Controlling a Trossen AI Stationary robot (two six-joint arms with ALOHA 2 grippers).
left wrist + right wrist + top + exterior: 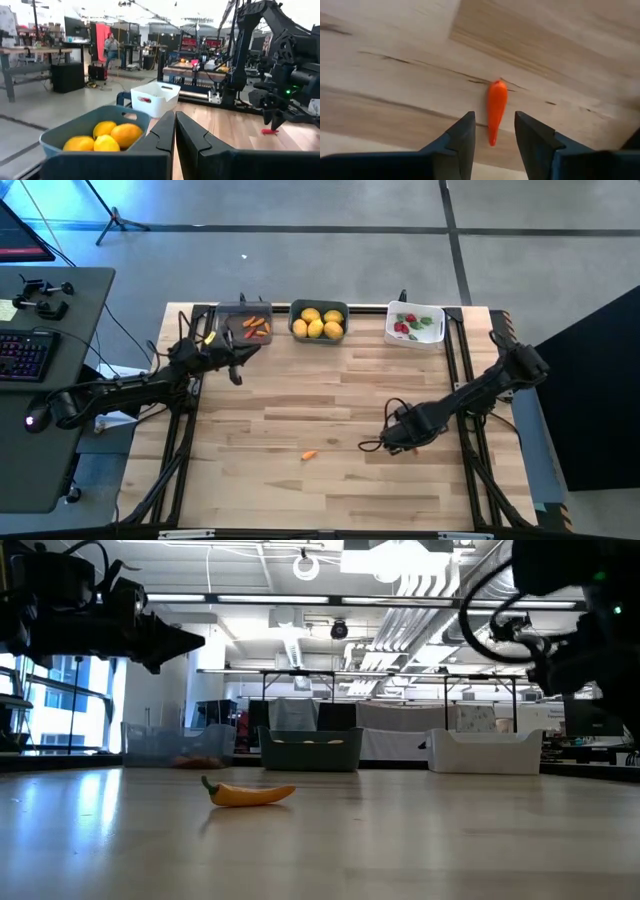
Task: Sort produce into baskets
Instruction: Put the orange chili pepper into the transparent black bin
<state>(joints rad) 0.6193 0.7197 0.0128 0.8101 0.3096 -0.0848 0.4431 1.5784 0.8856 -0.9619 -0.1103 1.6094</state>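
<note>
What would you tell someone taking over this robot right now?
Left claw: shut, empty, beside the clear-grey plastic bin holding thin orange and red peppers.
Right claw: open, low over the wooden table, aimed at one of two loose orange toy peppers.
Done: yellow lemons in the teal bin; red and green bits in the white bin.
Left: bin both loose peppers.
</note>
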